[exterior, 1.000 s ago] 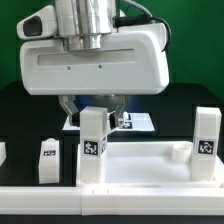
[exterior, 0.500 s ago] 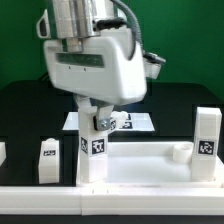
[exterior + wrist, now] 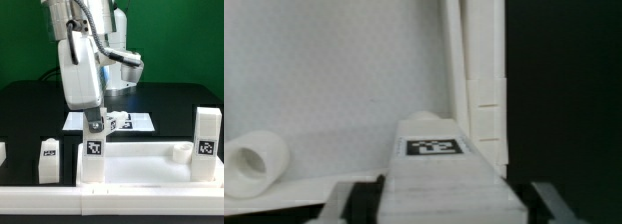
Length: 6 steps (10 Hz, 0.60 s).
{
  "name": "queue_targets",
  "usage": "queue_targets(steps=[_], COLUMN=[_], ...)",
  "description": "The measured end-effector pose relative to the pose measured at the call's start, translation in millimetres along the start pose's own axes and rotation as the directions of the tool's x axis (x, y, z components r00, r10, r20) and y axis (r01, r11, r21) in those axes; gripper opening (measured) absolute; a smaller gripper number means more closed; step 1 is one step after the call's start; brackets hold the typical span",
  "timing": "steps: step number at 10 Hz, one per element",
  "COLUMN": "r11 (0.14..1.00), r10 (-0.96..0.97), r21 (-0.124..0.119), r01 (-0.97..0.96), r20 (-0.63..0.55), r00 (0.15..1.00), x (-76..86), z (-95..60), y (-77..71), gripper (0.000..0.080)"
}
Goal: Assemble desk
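Observation:
The white desk slab (image 3: 140, 165) lies flat at the front. One tagged leg (image 3: 93, 150) stands upright on its corner at the exterior view's left. My gripper (image 3: 95, 127) comes down from above and is shut on the top of this leg. In the wrist view the leg (image 3: 438, 150) fills the gap between my dark fingers (image 3: 363, 200), its tag facing the camera, and my gripper (image 3: 441, 202) grips its sides. A second leg (image 3: 207, 132) stands on the right corner. A round socket (image 3: 178, 153) shows beside it, and another socket shows in the wrist view (image 3: 251, 165).
A loose tagged leg (image 3: 48, 160) lies on the black table left of the slab, with another (image 3: 2, 151) at the far left edge. The marker board (image 3: 138, 121) lies behind the slab. A long white rail (image 3: 110, 196) runs along the front.
My hand has turned about its upright axis over the left leg, from broadside to nearly edge-on, while staying on the leg's top. The other parts have not moved.

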<state>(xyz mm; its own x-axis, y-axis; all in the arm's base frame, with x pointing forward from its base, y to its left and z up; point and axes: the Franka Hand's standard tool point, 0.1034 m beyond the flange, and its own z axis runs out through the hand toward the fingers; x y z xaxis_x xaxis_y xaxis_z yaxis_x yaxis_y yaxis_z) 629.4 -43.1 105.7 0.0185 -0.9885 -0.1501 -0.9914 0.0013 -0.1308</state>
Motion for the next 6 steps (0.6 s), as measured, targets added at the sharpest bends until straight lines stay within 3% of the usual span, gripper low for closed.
queue_targets(steps=[1, 2, 3, 4, 5, 6], r11=[0.983, 0.915, 0.844, 0.815, 0.768, 0.718], r10=[-0.182, -0.404, -0.535, -0.579, -0.64, -0.696], r21=[-0.016, -0.024, -0.031, -0.031, -0.031, -0.032], r01=[0.182, 0.403, 0.535, 0.579, 0.64, 0.695], r20=[-0.016, -0.014, 0.003, 0.002, 0.005, 0.007], r00=[0.983, 0.915, 0.845, 0.816, 0.768, 0.718], x=[-1.7, -3.3, -7.2, -5.9, -5.3, -5.0], z=[-0.1, 0.2, 1.8, 1.9, 2.1, 2.1], y=[1.2, 1.2, 3.2, 2.9, 3.2, 3.3], gripper=[0.0289, 0.0338, 0.0338, 0.0545, 0.0617, 0.0617])
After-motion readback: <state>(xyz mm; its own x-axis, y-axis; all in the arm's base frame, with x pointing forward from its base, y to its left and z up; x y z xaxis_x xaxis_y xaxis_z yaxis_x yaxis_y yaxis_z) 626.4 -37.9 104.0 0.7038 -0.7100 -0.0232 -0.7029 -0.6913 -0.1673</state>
